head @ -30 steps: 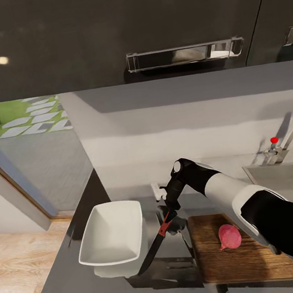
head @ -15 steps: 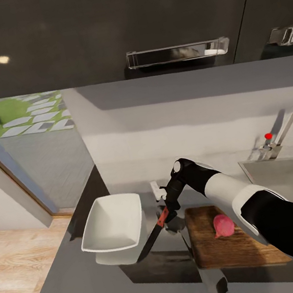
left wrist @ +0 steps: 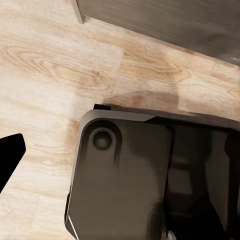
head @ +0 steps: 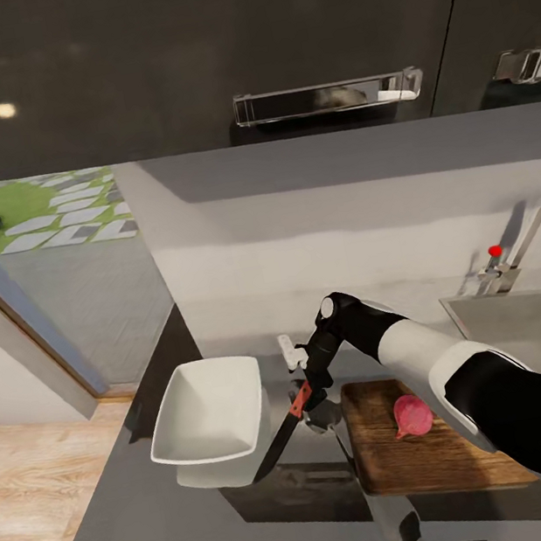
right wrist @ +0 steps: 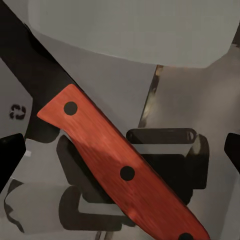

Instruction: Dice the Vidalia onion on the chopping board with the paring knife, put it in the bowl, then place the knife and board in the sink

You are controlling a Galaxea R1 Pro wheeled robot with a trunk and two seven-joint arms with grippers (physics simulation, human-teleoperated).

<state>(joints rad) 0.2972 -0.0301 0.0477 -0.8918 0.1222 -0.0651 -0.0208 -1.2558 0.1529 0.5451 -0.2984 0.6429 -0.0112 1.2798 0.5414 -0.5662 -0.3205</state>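
Note:
The paring knife [head: 289, 427] lies slanted on the countertop [head: 125, 500] between the bowl [head: 207, 406] and the chopping board [head: 427, 456]. Its red-orange handle [right wrist: 120, 170] points toward the wall. My right gripper [head: 313, 384] hovers just over that handle and is open. In the right wrist view the right gripper [right wrist: 120, 150] has its fingertips [right wrist: 10, 155] far apart on either side of the handle. The Vidalia onion [head: 412, 416] rests on the board. The sink [head: 509, 317] is at the right. My left gripper [left wrist: 120, 152] hangs open over the wooden floor beside the robot's base.
A chrome tap [head: 534, 228] with a red-tipped knob [head: 495, 250] stands behind the sink. Dark wall cabinets with a metal handle [head: 325, 98] hang overhead. The countertop ends at the left by an open doorway [head: 51, 282]. A small white object [head: 289, 351] sits near the wall.
The camera shifted in the first half second, so bowl, knife, board and onion sit a little higher in the picture. The right gripper stays over the knife handle. Nothing was grasped.

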